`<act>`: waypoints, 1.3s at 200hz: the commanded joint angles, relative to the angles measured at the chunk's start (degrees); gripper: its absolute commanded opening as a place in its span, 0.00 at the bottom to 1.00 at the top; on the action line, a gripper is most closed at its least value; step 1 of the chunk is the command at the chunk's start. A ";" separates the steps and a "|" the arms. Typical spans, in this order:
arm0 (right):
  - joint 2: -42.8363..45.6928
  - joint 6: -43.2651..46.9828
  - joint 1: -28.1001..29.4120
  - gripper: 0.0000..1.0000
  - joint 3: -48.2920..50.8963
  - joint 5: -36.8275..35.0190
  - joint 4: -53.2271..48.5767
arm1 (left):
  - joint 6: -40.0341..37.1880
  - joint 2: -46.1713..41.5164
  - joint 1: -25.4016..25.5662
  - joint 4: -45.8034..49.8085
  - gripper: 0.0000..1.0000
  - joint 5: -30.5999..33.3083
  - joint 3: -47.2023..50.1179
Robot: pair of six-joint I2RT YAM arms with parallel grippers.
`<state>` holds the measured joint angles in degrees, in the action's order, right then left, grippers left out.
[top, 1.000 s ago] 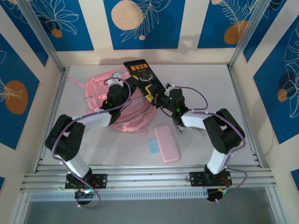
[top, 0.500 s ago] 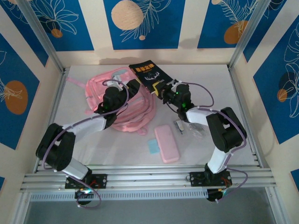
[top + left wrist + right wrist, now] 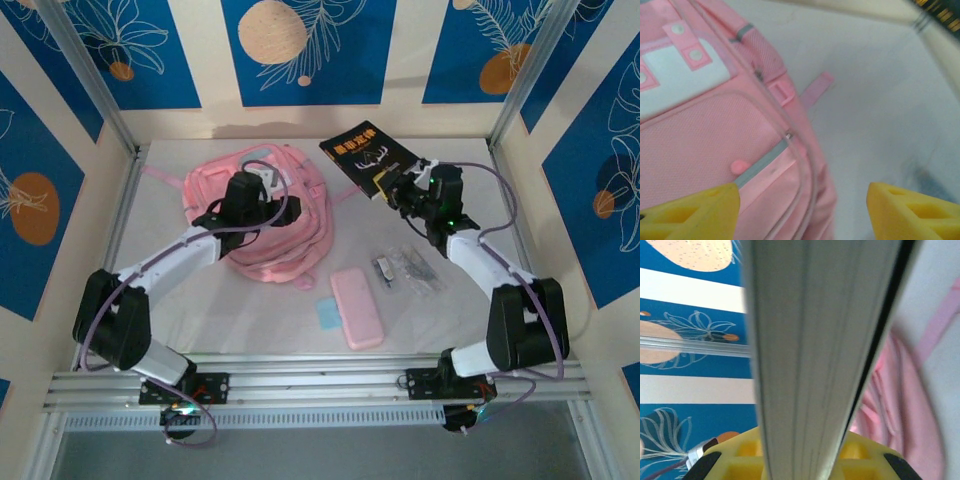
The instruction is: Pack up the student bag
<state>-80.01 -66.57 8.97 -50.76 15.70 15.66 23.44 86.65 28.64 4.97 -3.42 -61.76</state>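
Note:
The student bag (image 3: 262,238), a big soft pink backpack, lies flat at the back left of the table. My left gripper (image 3: 281,212) hovers over its right side. In the left wrist view that gripper (image 3: 802,215) is open, its yellow fingertips (image 3: 690,215) spread over the bag's (image 3: 705,145) zipped front pocket and right edge, holding nothing. My right gripper (image 3: 405,190) is shut on a black book (image 3: 372,155) with gold lettering, held in the air at the back right, apart from the bag. In the right wrist view the book's page edge (image 3: 815,340) rises from between that gripper's (image 3: 807,457) yellow jaws.
A flat pink pencil case (image 3: 357,306) and a small pale blue piece (image 3: 327,314) lie near the front middle. Clear packets of small items (image 3: 408,268) lie right of centre. Metal frame posts (image 3: 118,120) and patterned walls close the table in.
My right arm has swung the book right and back, away from the bag. My left gripper has opened and shifted slightly over the bag, which now lies flatter.

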 commanded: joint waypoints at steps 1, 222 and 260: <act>4.13 10.47 -1.68 0.07 -2.59 3.04 -10.10 | -10.86 3.37 -0.25 13.02 0.67 0.43 -3.36; 8.97 12.37 -7.04 0.04 2.70 7.23 -14.92 | -22.26 18.40 0.58 23.03 0.00 0.52 -14.45; 11.01 12.73 -7.48 0.04 4.16 7.79 -17.06 | -18.21 15.78 -0.67 27.50 0.00 -4.02 -22.10</act>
<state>-71.70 -55.70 1.74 -47.46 21.65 -2.22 1.26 106.19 29.04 28.08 -2.72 -78.54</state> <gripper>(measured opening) 0.157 0.050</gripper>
